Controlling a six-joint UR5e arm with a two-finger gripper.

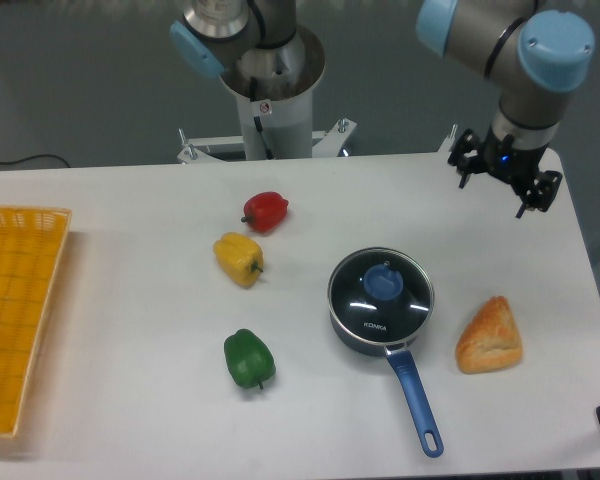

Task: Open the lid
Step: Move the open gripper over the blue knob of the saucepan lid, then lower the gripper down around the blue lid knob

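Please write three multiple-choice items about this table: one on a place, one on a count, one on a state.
1. Where is the bread?
A. right of the pan
B. in the basket
C. beside the red pepper

2. How many peppers are there?
A. two
B. three
C. five

3. The lid is:
A. on the pan
B. held by the gripper
C. flat on the table

Key: 1 A, bread lies beside the pan's right side. 2 B, red, yellow, green. 3 A, it covers the pan; the gripper hovers far behind.

Lid (381, 293): round clear glass, metal rim, blue centre knob, white "KONKA" lettering. Seated flat, closed, on saucepan (370, 335), right-centre of bench (130, 300).
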